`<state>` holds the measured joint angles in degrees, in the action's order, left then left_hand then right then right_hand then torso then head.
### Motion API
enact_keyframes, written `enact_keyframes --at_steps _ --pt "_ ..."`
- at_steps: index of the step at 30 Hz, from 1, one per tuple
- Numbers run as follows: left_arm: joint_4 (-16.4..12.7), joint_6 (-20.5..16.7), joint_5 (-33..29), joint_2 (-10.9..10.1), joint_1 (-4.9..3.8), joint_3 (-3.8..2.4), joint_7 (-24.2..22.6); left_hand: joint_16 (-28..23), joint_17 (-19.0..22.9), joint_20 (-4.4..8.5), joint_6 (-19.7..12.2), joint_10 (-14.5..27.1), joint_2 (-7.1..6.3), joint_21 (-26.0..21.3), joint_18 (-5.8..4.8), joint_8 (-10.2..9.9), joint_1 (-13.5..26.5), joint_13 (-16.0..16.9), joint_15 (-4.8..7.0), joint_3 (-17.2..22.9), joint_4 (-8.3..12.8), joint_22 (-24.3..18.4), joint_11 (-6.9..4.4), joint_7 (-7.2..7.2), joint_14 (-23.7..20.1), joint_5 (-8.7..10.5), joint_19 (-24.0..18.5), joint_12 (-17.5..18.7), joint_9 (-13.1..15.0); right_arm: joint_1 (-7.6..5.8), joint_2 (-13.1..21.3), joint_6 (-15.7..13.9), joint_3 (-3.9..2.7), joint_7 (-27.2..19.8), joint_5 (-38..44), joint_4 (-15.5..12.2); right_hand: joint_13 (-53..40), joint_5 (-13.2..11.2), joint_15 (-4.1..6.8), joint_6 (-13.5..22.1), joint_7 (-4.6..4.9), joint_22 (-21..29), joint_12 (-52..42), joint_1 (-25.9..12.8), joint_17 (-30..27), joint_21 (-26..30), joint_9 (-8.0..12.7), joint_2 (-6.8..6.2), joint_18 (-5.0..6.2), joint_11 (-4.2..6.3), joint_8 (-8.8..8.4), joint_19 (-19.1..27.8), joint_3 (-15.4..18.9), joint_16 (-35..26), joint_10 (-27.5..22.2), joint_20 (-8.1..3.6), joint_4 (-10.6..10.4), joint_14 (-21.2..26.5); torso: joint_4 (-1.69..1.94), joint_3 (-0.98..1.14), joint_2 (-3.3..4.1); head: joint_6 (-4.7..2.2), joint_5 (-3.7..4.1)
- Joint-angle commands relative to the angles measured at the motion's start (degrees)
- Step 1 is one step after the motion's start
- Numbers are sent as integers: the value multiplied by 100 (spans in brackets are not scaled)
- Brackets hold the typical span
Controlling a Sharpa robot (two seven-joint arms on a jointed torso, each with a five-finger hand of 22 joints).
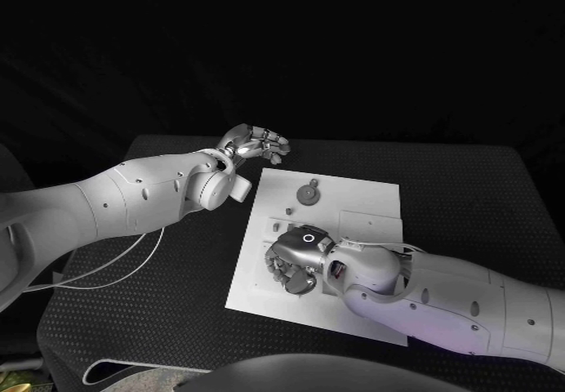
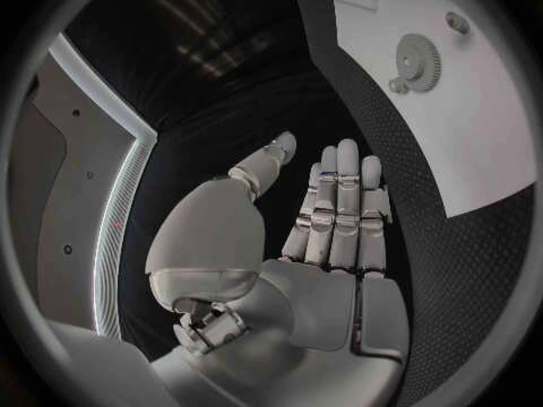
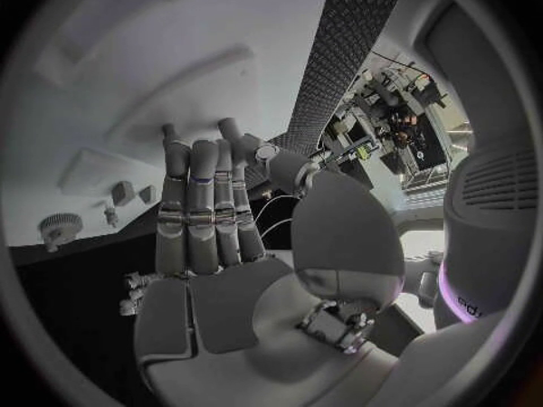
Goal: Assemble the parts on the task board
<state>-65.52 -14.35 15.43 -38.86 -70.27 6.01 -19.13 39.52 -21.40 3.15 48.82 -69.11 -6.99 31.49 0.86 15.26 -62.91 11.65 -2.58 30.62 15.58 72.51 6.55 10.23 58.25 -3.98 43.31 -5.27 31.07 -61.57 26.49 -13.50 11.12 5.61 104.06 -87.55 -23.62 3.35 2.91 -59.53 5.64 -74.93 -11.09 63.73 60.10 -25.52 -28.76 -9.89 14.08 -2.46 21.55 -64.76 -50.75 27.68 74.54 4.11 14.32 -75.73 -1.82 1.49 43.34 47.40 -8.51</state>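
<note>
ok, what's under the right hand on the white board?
The right hand hangs over the near-left part of the flat white task board, palm down. Bare white board surface shows around it; the patch directly beneath is covered. The round grey gear part lies uncovered farther back.

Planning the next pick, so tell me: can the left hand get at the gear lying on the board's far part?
Probably yes. The left hand is off the task board's far-left corner, fingers apart and holding nothing, and the gear lies on bare board with nothing between them. The right hand is over the near part.
</note>
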Motion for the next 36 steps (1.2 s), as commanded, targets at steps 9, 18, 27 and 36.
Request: enact_keyframes --at_steps 9,18,27,36 --pt "-21 56 -29 -4 -9 -4 -29 -33 -9 -39 -45 34 15 -34 58 11 57 -7 -37 -10 -38 9 4 -3 12 35 0 4 6 15 29 49 24 51 -106 43 -41 526 -48 159 92 -119 160 -257 6 -30 -37 -261 88 -106 -121 161 200 -52 -217 36 37 87 -9 5 0 1 -4" --pt "-21 56 -29 -25 -10 -4 -22 -37 -12 -40 -47 36 12 -37 58 10 60 -8 -38 -11 -40 12 4 -2 11 35 -1 5 5 14 53 -143 24 36 -196 54 23 401 -259 709 334 -115 501 -162 -106 101 89 -569 85 -326 -441 494 515 -273 -775 171 -29 397 -13 12 -2 -7 -1" --pt "-11 68 -29 -27 -10 -4 -21 -41 -16 -40 -51 39 8 -41 57 9 62 -9 -39 -12 -41 14 5 -1 9 36 -3 5 5 13 103 -411 23 20 -233 3 99 306 -389 1005 455 -116 672 -88 -162 216 170 -678 82 -469 -569 779 729 -390 -1116 291 12 636 -9 10 -2 -12 14" --pt "14 83 -29 -42 -9 -3 -17 -46 -20 -41 -52 40 8 -44 57 9 60 -10 -40 -11 -41 17 6 -1 7 36 -5 5 5 -62 430 -722 15 -156 -670 -276 106 394 -389 1009 464 -123 660 -53 -155 212 175 -688 92 -470 -559 786 743 -372 -1115 308 14 634 -8 7 -5 -53 65"
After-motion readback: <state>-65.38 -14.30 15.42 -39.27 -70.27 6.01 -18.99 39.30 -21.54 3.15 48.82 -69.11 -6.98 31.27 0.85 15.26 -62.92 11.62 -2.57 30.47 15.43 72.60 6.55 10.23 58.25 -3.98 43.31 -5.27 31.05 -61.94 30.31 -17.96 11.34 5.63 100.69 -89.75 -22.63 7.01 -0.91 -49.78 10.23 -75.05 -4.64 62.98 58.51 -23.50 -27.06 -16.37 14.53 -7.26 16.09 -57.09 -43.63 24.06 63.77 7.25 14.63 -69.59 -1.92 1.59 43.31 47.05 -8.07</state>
